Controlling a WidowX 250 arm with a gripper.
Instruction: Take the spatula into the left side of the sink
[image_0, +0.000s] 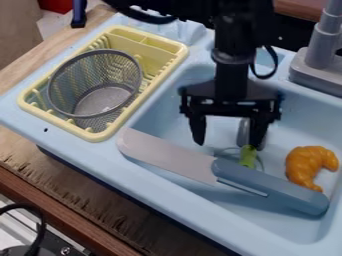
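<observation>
Black two-finger gripper (228, 144): spread wide, over pale-blue toy sink (160, 172). Green-handled grey spatula (248, 154): in the basin, partly behind the picture-right finger; contact cannot be told. Blue-handled toy knife (175, 159): just nearer the camera.

The black arm (232, 42) carries a looping black cable (275, 61) and a wide-barred end effector (228, 145) with tapering fingers (198, 131).
</observation>
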